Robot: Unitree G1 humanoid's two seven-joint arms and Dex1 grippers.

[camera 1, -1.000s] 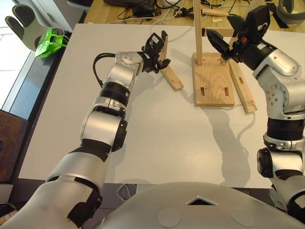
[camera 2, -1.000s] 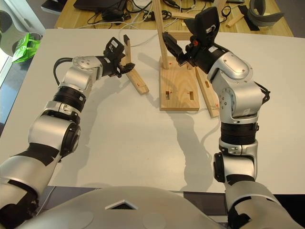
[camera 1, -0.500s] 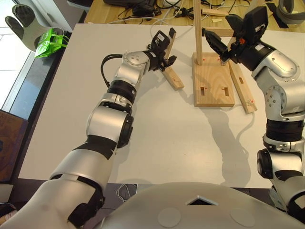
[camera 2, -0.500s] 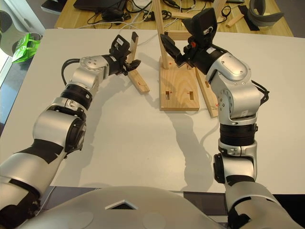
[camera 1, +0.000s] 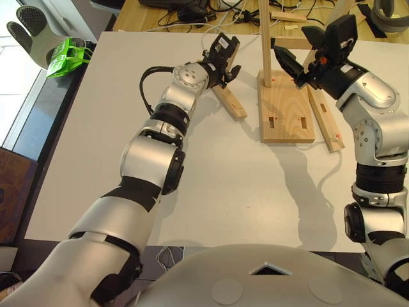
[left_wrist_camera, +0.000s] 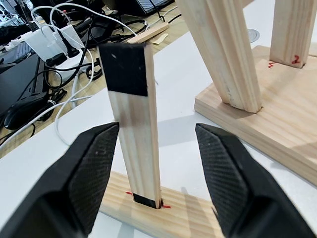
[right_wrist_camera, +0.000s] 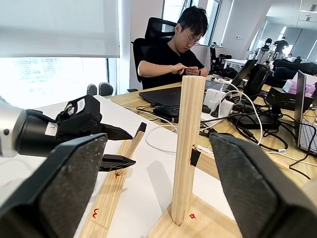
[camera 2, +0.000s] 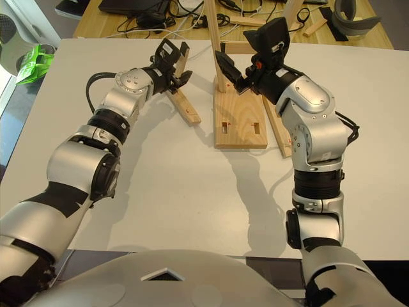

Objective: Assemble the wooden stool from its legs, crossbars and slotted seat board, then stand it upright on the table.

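Note:
The slotted seat board (camera 1: 287, 121) lies flat on the white table. One leg (camera 1: 266, 35) stands upright in it, with a crossbar (right_wrist_camera: 210, 166) joined to its side. A second post (left_wrist_camera: 292, 29) stands on the board too. Another leg (camera 1: 326, 121) lies along the board's right edge. Left of the board a leg (camera 1: 231, 103) lies flat, and a black-tipped crossbar (left_wrist_camera: 133, 139) stands in its slot. My left gripper (left_wrist_camera: 157, 128) is open and straddles that crossbar with its left finger against it. My right gripper (right_wrist_camera: 158, 136) is open, its fingers wide on either side of the upright leg.
Behind the table's far edge is a wooden desk (camera 1: 166, 13) with cables, a mouse and a laptop. A green bag (camera 1: 67, 54) sits off the table's left edge. The near half of the table (camera 1: 211, 185) is free.
My left gripper has moved farther back and to the right, and the crossbar's black top has shifted the same way. The right gripper has hardly moved.

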